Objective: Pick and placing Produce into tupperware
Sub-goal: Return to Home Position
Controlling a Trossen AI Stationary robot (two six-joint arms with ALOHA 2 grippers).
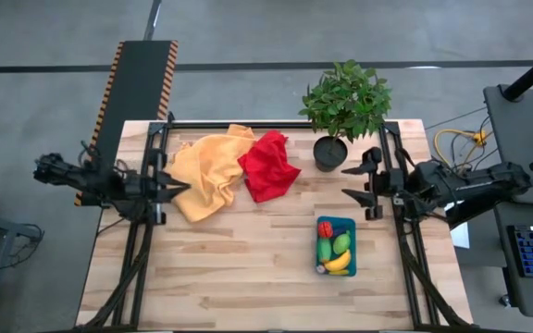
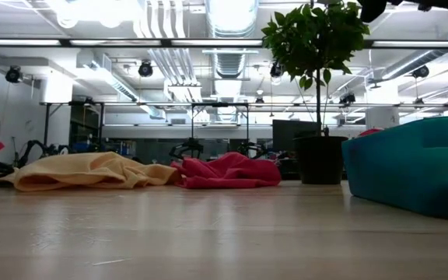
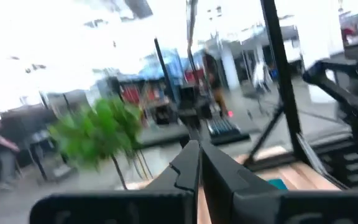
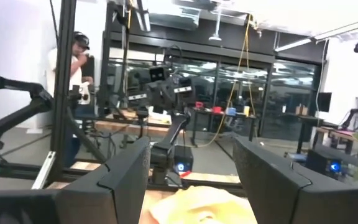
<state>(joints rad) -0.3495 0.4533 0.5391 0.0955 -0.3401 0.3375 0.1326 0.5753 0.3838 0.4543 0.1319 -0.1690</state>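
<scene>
The teal tupperware (image 1: 348,225) sits on the table at the right and also shows in the low view (image 2: 418,163). It holds the produce: a red tomato (image 1: 325,228), green pieces (image 1: 340,243) and a yellow banana (image 1: 338,263). My left gripper (image 1: 179,182) (image 3: 197,163) is shut and empty at the table's left side, by the left edge of the orange-yellow cloth (image 1: 209,171). My right gripper (image 1: 357,180) (image 4: 191,155) is open and empty at the table's right side, above the table and on the far side of the tupperware.
A red cloth (image 1: 268,165) lies crumpled beside the orange-yellow cloth at the table's far middle. A leafy plant in a black pot (image 1: 333,148) stands at the far right, close to my right gripper. A person (image 4: 73,62) stands in the room beyond the table.
</scene>
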